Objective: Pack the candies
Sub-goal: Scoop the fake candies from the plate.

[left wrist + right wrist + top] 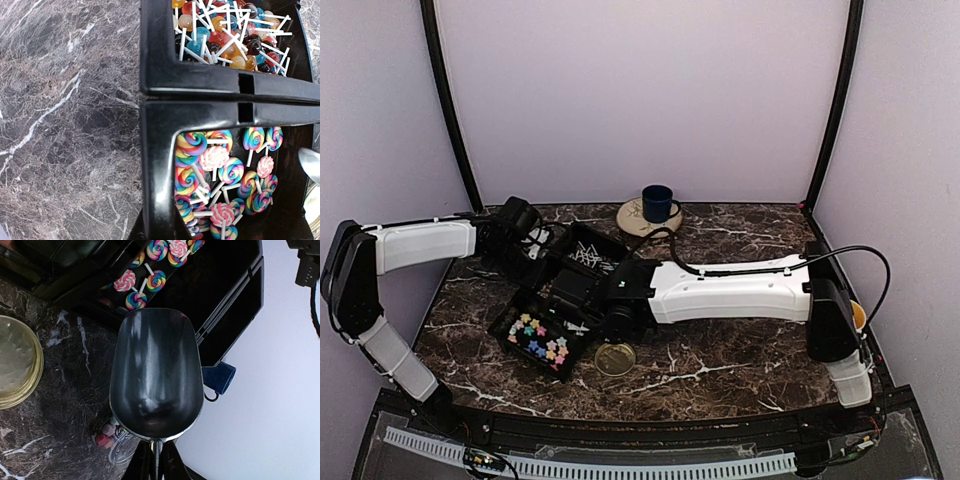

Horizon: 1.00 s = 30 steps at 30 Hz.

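Candies [215, 159] sticks crisscross in tray [155, 150] | right gripper [156, 450] clamps scoop [156, 370] handle | left gripper [532, 240] closed

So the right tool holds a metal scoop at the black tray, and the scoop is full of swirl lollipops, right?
No, the scoop is empty: the right wrist view shows its bare metal bowl. The rest stands: the right tool holds it at the black tray, where the swirl lollipops lie.
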{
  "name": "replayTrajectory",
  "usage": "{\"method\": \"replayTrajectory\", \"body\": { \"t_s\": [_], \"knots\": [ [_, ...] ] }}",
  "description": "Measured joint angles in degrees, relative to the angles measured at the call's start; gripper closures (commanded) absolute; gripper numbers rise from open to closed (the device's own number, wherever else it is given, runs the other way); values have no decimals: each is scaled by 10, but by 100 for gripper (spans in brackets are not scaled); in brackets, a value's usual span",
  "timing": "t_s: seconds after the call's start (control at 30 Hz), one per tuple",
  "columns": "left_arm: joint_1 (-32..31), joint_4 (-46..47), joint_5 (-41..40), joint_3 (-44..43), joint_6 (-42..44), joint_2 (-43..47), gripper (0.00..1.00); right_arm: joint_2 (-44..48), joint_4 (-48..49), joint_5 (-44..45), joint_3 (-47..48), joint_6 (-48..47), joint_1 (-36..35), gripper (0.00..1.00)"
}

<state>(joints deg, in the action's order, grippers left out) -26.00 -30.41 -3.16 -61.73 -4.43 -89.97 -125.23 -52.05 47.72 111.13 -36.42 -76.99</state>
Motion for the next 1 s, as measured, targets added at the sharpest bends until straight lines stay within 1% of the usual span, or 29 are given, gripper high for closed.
{"method": "replayTrajectory", "body": {
  "t_s": [0.27,0.4,0.7,1.0],
  "knots": [
    [-17,-15,-19,-9,10,0,100,-23,32,51,0,-35,7,100],
    [-19,-15,-24,-12,10,-1,100,-33,55,63,0,-52,9,100],
    [-24,-15,-25,-18,10,-5,100,-64,112,79,-4,-102,11,100],
    [-24,-14,-26,-18,7,-5,100,-85,139,78,7,-112,12,100]
  ]
}}
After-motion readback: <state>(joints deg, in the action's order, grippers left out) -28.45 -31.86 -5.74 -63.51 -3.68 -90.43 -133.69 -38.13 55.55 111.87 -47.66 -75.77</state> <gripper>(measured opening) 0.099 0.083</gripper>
